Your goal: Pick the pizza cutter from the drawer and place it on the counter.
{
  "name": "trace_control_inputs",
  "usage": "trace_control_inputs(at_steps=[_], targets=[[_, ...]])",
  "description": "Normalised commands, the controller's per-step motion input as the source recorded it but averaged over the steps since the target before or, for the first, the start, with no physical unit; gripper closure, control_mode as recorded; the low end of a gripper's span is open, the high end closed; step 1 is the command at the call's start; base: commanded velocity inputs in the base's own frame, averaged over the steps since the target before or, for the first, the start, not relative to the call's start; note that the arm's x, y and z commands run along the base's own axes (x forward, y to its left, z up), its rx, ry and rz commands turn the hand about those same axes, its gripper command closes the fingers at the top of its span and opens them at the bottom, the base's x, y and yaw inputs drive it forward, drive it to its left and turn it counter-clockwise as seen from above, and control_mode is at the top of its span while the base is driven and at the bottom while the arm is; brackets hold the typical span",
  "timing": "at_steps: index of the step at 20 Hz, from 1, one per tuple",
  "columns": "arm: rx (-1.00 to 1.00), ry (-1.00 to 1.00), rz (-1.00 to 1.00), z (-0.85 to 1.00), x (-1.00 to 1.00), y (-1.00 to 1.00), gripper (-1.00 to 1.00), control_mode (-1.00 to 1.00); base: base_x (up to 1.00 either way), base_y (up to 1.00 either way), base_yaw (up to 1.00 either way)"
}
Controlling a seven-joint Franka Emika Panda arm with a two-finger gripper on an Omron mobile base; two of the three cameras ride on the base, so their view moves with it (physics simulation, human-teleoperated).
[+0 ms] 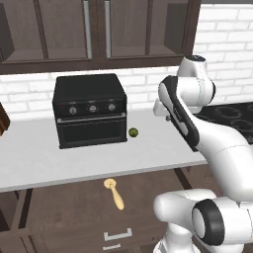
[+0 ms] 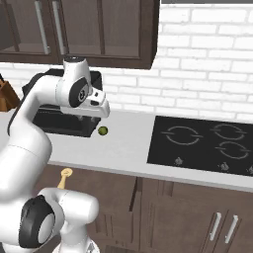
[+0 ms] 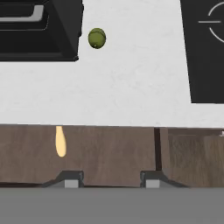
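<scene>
The pizza cutter [image 1: 114, 193] lies in the open drawer [image 1: 69, 210], a light tan utensil with its round head towards the counter [image 1: 99, 158] and its handle pointing out. In the hand view only its handle [image 3: 60, 141] shows on the drawer floor [image 3: 109, 151], below the counter's [image 3: 131, 87] front edge. My gripper [image 3: 110, 180] hangs high above the counter edge, pointing down, to the right of the cutter. Its fingers stand apart with nothing between them, so it is open. From the right base view the hand [image 2: 94, 114] floats over the counter [image 2: 128, 143], with the cutter [image 2: 64, 177] below.
A black toaster oven [image 1: 90, 109] stands on the counter at the left, with a small green fruit [image 1: 133, 132] beside it. The black stovetop [image 2: 207, 143] lies to the right. Dark upper cabinets [image 1: 99, 29] hang above. The drawer's silver handle [image 1: 117, 236] faces the base.
</scene>
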Motion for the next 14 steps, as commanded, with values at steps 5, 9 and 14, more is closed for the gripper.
trace_control_inputs(at_steps=[5,9,14], targets=[[0.00,-0.01,0.00,-0.03,-0.33,0.00,-1.00,-1.00,0.00,0.00,0.00],[0.00,-0.04,0.00,-0.05,-0.85,-0.06,-1.00,-1.00,0.00,0.00,0.00],[0.00,0.00,0.00,-0.06,-0.45,0.00,-1.00,-1.00,0.00,0.00,0.00]])
